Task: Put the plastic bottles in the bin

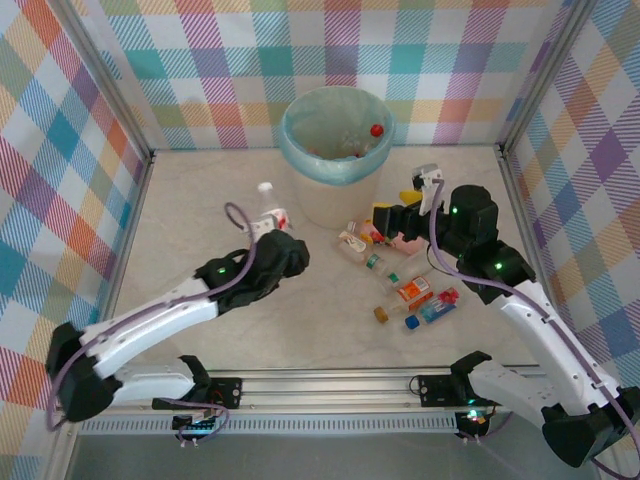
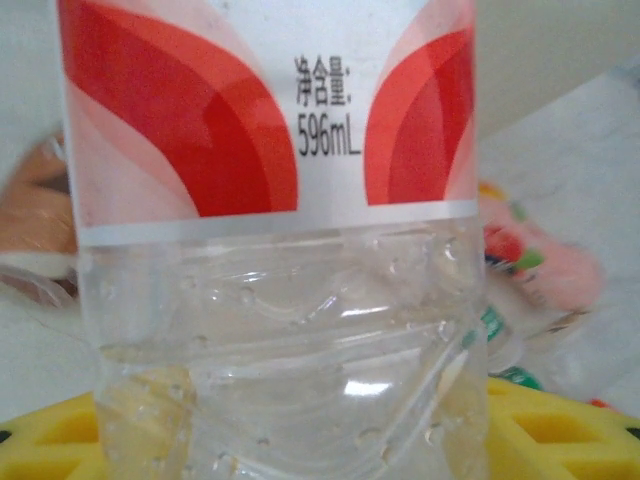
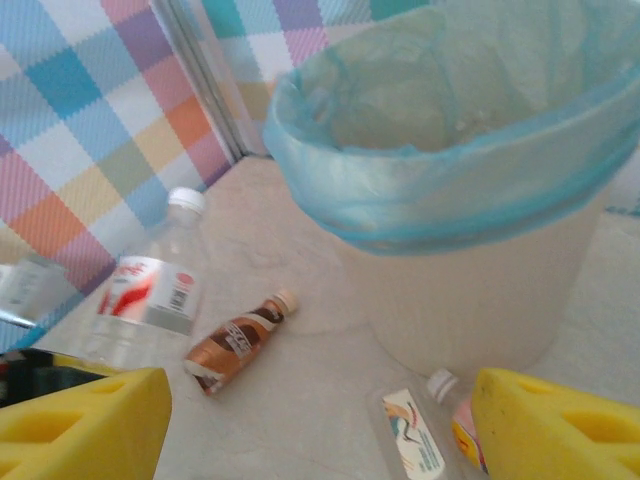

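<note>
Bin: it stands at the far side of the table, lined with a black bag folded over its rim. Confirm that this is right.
Not right. The bag is pale teal, not black, as the right wrist view shows. The rest holds: the bin stands at the far side of the table, with the bag folded over its rim.
</note>
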You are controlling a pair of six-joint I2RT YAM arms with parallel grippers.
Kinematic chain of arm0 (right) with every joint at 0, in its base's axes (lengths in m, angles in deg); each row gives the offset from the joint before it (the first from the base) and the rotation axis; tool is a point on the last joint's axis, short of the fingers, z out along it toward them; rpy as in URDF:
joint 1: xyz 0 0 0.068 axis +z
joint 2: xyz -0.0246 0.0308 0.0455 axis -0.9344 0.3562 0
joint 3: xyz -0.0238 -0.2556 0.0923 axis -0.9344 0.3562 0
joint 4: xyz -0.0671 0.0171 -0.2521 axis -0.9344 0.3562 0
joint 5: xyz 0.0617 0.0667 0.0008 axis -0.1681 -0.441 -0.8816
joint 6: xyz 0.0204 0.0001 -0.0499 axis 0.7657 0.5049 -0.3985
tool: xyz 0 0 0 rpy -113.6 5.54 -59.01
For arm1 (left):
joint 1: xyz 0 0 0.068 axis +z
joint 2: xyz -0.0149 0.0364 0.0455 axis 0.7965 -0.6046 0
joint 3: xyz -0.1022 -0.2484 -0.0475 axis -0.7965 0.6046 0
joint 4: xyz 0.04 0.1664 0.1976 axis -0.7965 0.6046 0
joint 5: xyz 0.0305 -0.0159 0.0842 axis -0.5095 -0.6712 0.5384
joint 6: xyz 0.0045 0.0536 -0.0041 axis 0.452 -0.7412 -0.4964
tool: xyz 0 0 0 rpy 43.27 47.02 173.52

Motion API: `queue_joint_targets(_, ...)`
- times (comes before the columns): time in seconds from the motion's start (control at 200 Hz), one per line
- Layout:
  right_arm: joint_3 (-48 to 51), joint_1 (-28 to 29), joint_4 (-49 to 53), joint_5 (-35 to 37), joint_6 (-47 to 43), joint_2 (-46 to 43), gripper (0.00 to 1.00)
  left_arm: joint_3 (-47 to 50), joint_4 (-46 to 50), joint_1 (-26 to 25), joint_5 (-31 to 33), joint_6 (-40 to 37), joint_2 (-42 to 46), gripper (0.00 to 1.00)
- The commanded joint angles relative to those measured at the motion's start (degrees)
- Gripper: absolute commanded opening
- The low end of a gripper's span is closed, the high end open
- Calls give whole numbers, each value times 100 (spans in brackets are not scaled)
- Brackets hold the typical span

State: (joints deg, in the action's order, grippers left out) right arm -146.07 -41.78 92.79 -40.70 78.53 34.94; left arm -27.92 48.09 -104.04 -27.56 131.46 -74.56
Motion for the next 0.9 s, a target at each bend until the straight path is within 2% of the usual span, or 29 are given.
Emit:
queue_joint_targets(0.0, -210, 24, -501, -485, 256, 65, 78, 99, 100, -35, 657, -673, 756, 61)
queue_joint_targets(0.17, -371, 24, -1087, -1177, 645, 312, 78, 71, -272, -44, 819, -2133, 1635, 60)
queue_joint_targets(0.45, -841, 33, -1988, -2314, 1257, 676, 78, -183, -892, -44, -419, -4072, 1994, 56)
queue_joint_targets(0.61, -1124, 38, -2135, -2779, 1452, 912, 79, -321, -1127, -44, -991, -4650, 1883, 54)
queue_joint_targets(0.895, -1537, 53, -2186, -3069, 1611, 1114, 79, -361, -1494, -48, -1652, -5178, 1770, 55)
